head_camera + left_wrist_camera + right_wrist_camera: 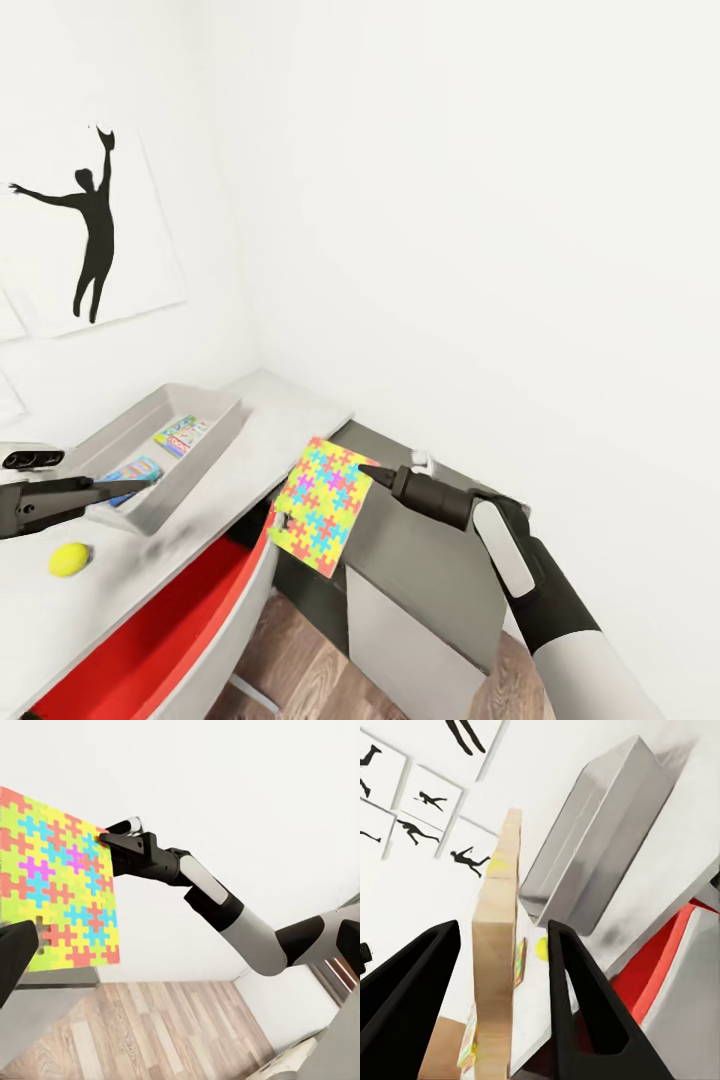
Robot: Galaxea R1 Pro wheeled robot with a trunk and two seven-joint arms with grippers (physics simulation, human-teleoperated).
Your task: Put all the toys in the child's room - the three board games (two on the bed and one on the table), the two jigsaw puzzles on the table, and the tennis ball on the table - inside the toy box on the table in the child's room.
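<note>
My right gripper [368, 470] is shut on the edge of a multicoloured jigsaw puzzle [325, 492], held tilted in the air between the light grey table [255, 445] and its lower dark section [420, 560]. In the right wrist view the jigsaw [496, 967] stands edge-on between the black fingers [577, 997]. The left wrist view shows the jigsaw [56, 877] and the right gripper [111, 838]. The grey toy box [215, 440] holds two board games [182, 435]. The tennis ball [70, 558] lies on the table before it. My left gripper [138, 489] hovers open by the box's near end.
A baseball-player silhouette picture [95, 235] hangs on the white wall at left. A red, curved-edged piece of furniture [170, 620] sits below the table's front edge. Wood-plank floor [300, 670] lies beneath. The white wall rises close behind the dark section.
</note>
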